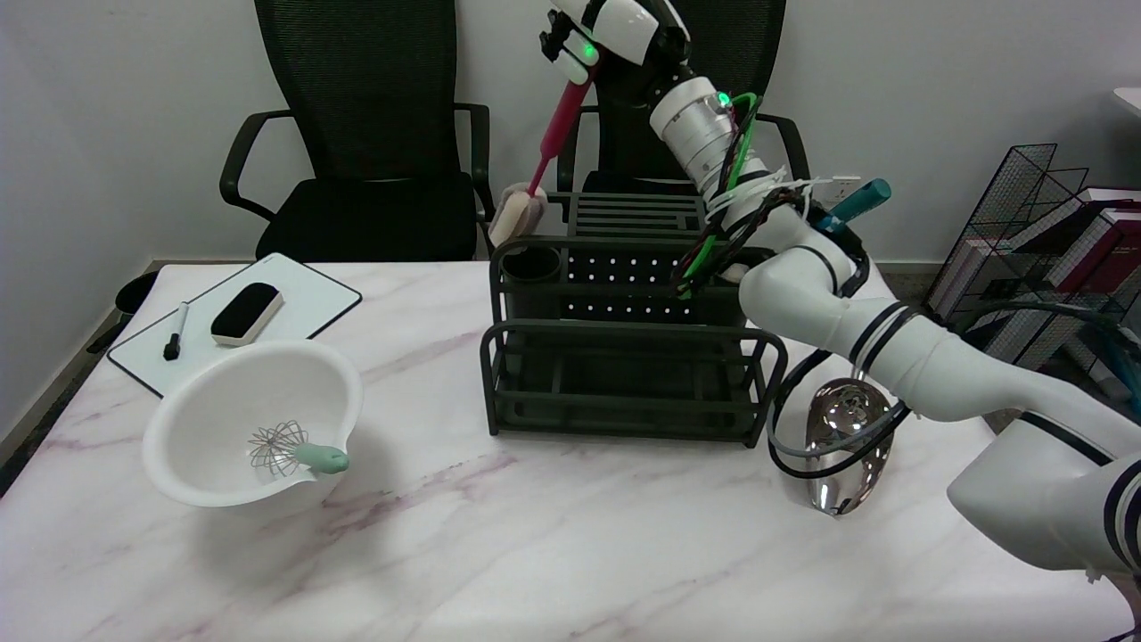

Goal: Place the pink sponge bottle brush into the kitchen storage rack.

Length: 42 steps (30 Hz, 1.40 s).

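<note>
My right hand [584,31] is raised high above the back of the table and grips the top of the pink bottle brush's handle [560,125]. The brush hangs tilted, its pale sponge head [517,215] pointing down and left. The sponge head hovers just above and slightly left of the round cup [532,265] at the back left corner of the dark storage rack [624,357]. Whether the sponge touches the rack's rim is unclear. My right arm reaches over the rack from the lower right.
A white bowl [214,446] holding a green-handled whisk [299,450] sits at the left. Behind it lies a whiteboard [303,299] with a marker and eraser. A shiny metal object [842,446] lies right of the rack. Two black chairs stand behind the table.
</note>
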### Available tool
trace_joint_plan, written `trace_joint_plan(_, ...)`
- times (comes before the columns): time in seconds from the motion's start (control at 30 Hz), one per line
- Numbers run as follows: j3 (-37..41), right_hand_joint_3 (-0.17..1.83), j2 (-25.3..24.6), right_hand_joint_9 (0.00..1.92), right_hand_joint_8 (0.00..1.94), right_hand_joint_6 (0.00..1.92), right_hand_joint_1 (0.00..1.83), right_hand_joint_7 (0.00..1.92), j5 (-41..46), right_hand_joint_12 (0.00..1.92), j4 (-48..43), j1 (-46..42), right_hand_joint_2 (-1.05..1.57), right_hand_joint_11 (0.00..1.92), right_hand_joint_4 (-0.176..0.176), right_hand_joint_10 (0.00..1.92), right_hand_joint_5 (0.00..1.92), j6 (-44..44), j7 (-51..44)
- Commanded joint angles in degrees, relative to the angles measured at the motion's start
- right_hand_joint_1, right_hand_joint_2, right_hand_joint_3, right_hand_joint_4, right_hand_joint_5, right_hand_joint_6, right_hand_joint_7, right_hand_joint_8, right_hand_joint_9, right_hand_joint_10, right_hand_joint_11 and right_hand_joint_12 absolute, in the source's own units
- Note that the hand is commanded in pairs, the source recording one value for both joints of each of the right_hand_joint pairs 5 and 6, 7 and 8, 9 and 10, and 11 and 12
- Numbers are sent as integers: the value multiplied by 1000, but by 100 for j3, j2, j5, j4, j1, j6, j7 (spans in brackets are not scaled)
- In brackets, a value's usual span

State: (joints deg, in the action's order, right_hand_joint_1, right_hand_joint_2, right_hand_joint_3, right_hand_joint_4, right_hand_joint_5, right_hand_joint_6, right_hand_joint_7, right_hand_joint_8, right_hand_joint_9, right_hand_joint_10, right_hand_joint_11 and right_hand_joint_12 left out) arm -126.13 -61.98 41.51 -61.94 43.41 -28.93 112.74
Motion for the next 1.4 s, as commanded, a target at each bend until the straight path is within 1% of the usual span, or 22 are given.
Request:
trace_joint_plan(0.03, -54, 284, -168, 1920, 1920, 1920, 1333, 1920, -389, 1782, 345, -6, 1405, 1782, 0, 1920, 1920, -267, 30)
trace_joint_plan(0.37, -76, 292, -241, 1920, 1920, 1920, 1342, 1920, -649, 1776, 437, 51, 1390, 1776, 0, 1920, 1920, -324, 11)
trace_joint_plan(0.57, -55, 298, -241, 1920, 1920, 1920, 1351, 1920, -1016, 1772, 507, 28, 1379, 1772, 0, 1920, 1920, -325, 43)
trace_joint_plan(0.87, -60, 315, -209, 1920, 1920, 1920, 1364, 1920, -1035, 1772, 617, -21, 1356, 1772, 0, 1920, 1920, -395, 45)
trace_joint_plan(1.0, -54, 340, -217, 1920, 1920, 1920, 1384, 1920, -1225, 1769, 667, -13, 1323, 1769, 0, 1920, 1920, -428, 45)
trace_joint_plan(1.4, -78, 350, -231, 1920, 1920, 1920, 1399, 1920, -1228, 1768, 771, -82, 1296, 1768, 0, 1920, 1920, -444, 45)
